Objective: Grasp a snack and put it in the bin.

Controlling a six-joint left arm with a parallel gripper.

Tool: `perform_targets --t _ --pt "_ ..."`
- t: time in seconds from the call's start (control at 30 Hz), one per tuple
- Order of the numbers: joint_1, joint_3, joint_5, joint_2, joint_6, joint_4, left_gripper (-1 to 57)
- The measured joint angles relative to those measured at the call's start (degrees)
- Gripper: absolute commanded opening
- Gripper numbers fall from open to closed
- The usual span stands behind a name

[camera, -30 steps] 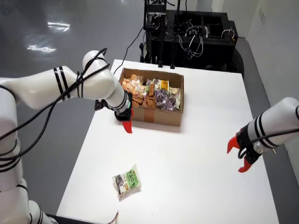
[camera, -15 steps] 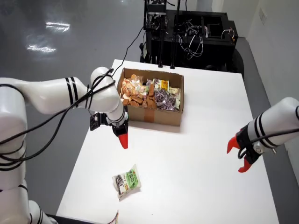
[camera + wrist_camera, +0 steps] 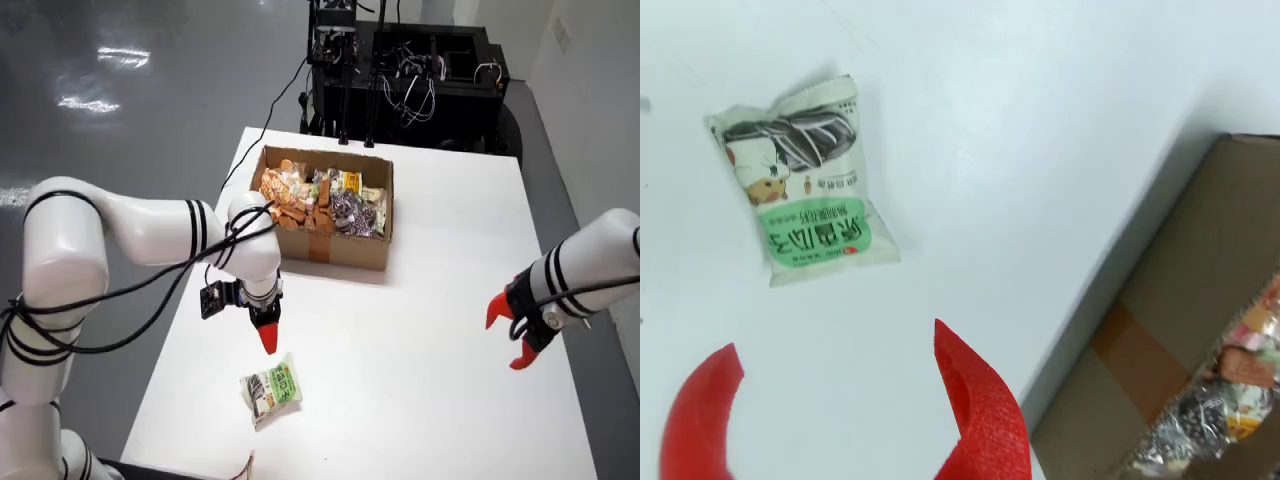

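Note:
A white and green snack packet point(image 3: 271, 388) lies flat on the white table near its front left corner. It shows in the wrist view as the packet point(image 3: 805, 180) at upper left. My gripper point(image 3: 266, 335) hangs just above and behind the packet, red fingers pointing down. The wrist view shows the gripper point(image 3: 835, 400) open, its two red fingers point(image 3: 975, 400) spread with only bare table between them. The cardboard box point(image 3: 330, 250), the bin, stands behind it, filled with several snack packs.
A second white arm with a red gripper point(image 3: 515, 335) hangs still over the table's right side. The box wall point(image 3: 1160, 330) is close on the right in the wrist view. A black equipment rack point(image 3: 400, 70) stands behind the table point(image 3: 430, 400).
My arm has swung away from the box's front left corner, forward and down toward the snack packet. The packet, the box and the right arm have not moved.

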Motion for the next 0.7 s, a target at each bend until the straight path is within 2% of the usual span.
perform_targets --t 0.3,0.7 --pt "-0.38 1.01 -1.31 3.92 -1.23 0.73 40.7" --pt "-2.18 1.48 -5.6 10.38 -4.43 0.58 40.8"
